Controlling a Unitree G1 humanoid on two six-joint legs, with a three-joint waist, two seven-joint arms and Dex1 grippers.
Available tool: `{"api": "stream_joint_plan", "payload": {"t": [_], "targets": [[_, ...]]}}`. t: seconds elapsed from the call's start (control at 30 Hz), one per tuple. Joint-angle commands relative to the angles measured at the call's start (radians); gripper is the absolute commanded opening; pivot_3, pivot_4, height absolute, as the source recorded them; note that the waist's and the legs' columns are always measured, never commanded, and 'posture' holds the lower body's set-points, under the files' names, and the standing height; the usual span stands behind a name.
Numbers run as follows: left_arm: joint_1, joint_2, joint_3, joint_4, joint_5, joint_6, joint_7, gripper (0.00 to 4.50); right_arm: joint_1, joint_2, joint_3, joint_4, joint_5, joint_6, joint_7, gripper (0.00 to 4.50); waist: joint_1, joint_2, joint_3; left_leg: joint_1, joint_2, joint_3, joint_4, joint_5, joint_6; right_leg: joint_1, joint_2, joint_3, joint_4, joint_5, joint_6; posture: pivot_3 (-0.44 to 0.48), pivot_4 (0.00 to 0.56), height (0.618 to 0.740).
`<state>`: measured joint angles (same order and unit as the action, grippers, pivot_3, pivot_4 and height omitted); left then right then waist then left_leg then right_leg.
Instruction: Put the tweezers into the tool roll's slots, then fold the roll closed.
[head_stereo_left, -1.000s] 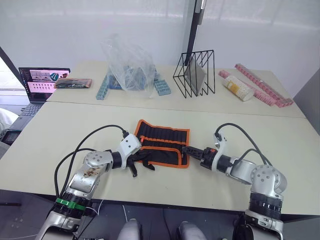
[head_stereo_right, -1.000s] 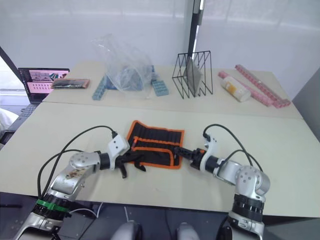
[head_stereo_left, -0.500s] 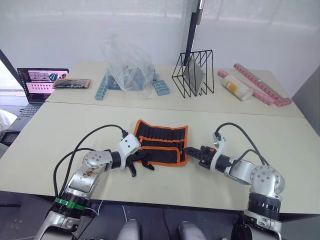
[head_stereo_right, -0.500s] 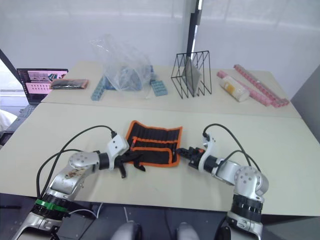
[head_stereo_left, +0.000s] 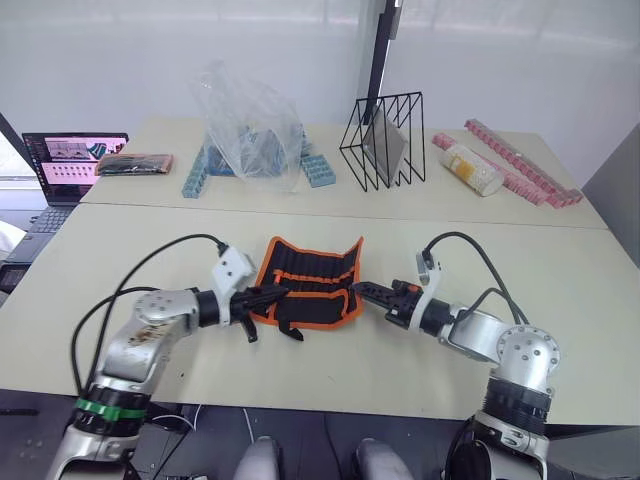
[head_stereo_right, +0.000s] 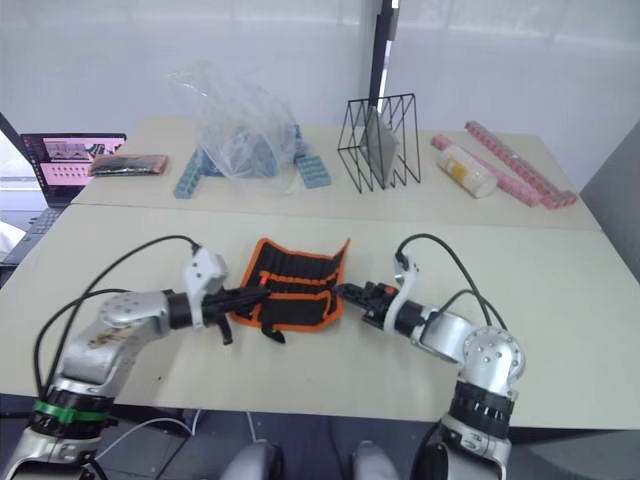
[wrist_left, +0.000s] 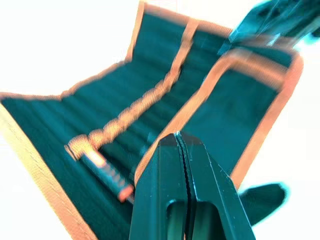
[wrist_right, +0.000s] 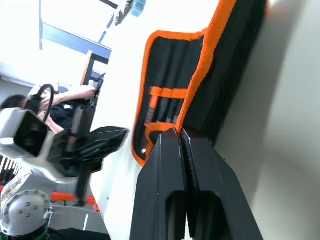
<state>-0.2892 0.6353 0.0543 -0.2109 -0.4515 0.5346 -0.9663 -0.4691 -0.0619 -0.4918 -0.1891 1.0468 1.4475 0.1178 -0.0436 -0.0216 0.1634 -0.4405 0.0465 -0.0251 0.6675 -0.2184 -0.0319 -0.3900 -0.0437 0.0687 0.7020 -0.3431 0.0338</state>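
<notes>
Tool roll (head_stereo_left: 307, 285): you have it lying near the front middle of the desk (head_stereo_left: 560, 270), black fabric edged in orange, its lower flap folded up over part of the inner face and its right end lifted off the surface. Across the open part you can see the slots (wrist_left: 125, 107) with their orange stitched band, and one slim dark tool with an orange-red end (wrist_left: 107, 172) sits tucked there; whether it is one of the tweezers you cannot tell. Your left claw (head_stereo_left: 283, 291) is shut on nothing above the left part of the roll, and your right claw (head_stereo_left: 362, 290) is clenched on the orange trim at the raised right edge. Bare desk lies open on both sides and in front of the roll. Well behind, across the seam, stand a crumpled clear plastic bag (head_stereo_left: 248, 125), a black wire rack (head_stereo_left: 387, 140), pink strips (head_stereo_left: 520, 165) and a laptop (head_stereo_left: 70, 158) at far left.
</notes>
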Motion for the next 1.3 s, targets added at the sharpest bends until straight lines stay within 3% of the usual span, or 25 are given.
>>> {"api": "stream_joint_plan", "payload": {"t": [0.03, 0.4, 0.73, 0.87, 1.2, 1.27, 1.3], "targets": [[0.049, 0.019, 0.080, -0.055, -0.087, 0.032, -0.017, 0.00, -0.019, 0.007, -0.005, -0.053, 0.057, 0.002, -0.036, 0.01, 0.000, 0.000, 0.000, 0.000, 0.000, 0.000, 0.000, 0.000, 0.000, 0.000, 0.000, 0.000, 0.000, 0.000, 0.000, 0.000, 0.150, 0.689], [0.183, 0.081, 0.255, -0.124, -0.256, 0.093, -0.023, 0.00, -0.061, 0.146, 0.112, -0.101, 0.096, -0.002, -0.249, 0.01, -0.001, 0.001, 0.001, 0.000, 0.001, 0.000, 0.000, 0.000, 0.000, 0.000, 0.001, 0.000, 0.000, 0.000, 0.000, 0.000, 0.150, 0.689], [0.238, 0.239, 0.373, -0.093, -0.327, 0.097, -0.152, 0.00, -0.076, 0.183, 0.246, -0.024, -0.007, -0.067, -0.295, 0.01, -0.002, 0.001, 0.001, 0.000, 0.001, 0.000, 0.000, 0.000, 0.000, -0.001, 0.001, 0.000, 0.000, 0.000, 0.000, 0.000, 0.150, 0.689], [0.238, 0.296, 0.406, -0.070, -0.344, 0.118, -0.196, 1.16, -0.097, 0.187, 0.279, 0.040, -0.088, -0.140, -0.302, 0.00, -0.002, 0.001, 0.001, 0.000, 0.001, 0.001, 0.000, 0.000, 0.000, -0.002, 0.001, 0.000, 0.000, 0.000, 0.000, 0.000, 0.150, 0.689], [0.219, 0.299, 0.367, -0.063, -0.310, 0.093, -0.193, 4.43, -0.084, 0.233, 0.327, 0.136, -0.170, -0.264, -0.315, 0.00, 0.001, 0.001, 0.001, 0.000, 0.001, 0.001, 0.000, 0.000, 0.000, -0.002, 0.001, 0.000, 0.000, 0.000, 0.000, 0.000, 0.150, 0.689], [0.213, 0.298, 0.359, -0.062, -0.305, 0.090, -0.192, 4.47, -0.076, 0.230, 0.337, 0.139, -0.167, -0.270, -0.305, 0.00, 0.000, 0.001, 0.001, 0.000, 0.001, 0.001, 0.000, 0.000, 0.000, -0.002, 0.001, 0.000, 0.001, 0.000, 0.000, 0.000, 0.150, 0.689], [0.210, 0.297, 0.357, -0.060, -0.303, 0.089, -0.192, 4.50, -0.073, 0.226, 0.342, 0.140, -0.165, -0.272, -0.297, 0.58, -0.001, 0.001, 0.001, 0.000, 0.001, 0.001, 0.000, 0.000, 0.000, -0.002, 0.001, 0.000, 0.001, 0.000, 0.000, 0.000, 0.150, 0.689]]}}
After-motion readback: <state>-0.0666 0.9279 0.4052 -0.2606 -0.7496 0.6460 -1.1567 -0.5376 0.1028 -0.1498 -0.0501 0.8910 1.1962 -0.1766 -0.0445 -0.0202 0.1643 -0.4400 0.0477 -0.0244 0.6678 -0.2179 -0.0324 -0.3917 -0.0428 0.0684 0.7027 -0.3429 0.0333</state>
